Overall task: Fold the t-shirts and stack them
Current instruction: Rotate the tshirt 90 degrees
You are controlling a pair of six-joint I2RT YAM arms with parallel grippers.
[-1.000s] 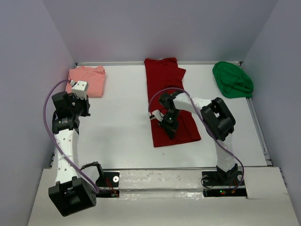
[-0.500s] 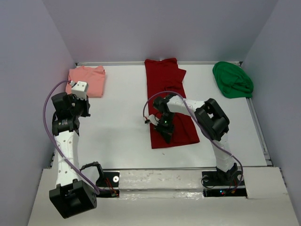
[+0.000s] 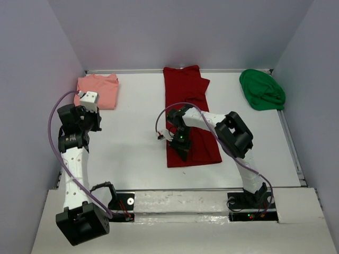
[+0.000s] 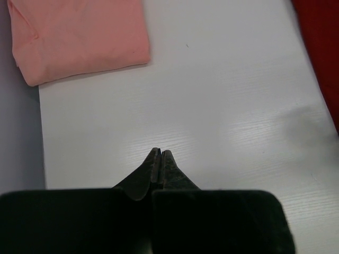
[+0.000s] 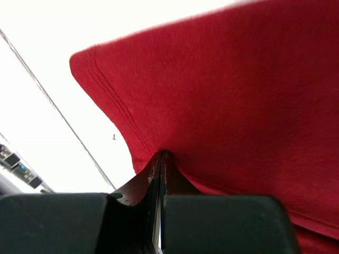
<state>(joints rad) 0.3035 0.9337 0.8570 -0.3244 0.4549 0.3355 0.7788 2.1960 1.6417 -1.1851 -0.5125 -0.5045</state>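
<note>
The dark red t-shirt [image 3: 186,106] lies as a long strip down the middle of the table. My right gripper [image 3: 178,145] is shut on its near left edge, and the hem [image 5: 222,106] fills the right wrist view. The salmon-pink t-shirt [image 3: 98,90] lies folded at the back left and also shows in the left wrist view [image 4: 79,37]. The bright green t-shirt [image 3: 261,89] is bunched at the back right. My left gripper [image 4: 160,154] is shut and empty, held above bare table near the pink shirt.
The white table [image 3: 132,137] is walled by grey panels on three sides. A metal rail [image 3: 294,148] runs along its right edge. The arm bases and a purple cable [image 3: 55,153] sit at the near edge.
My right gripper has dragged the near end of the dark red shirt to the left and slightly toward me. The left arm has not moved.
</note>
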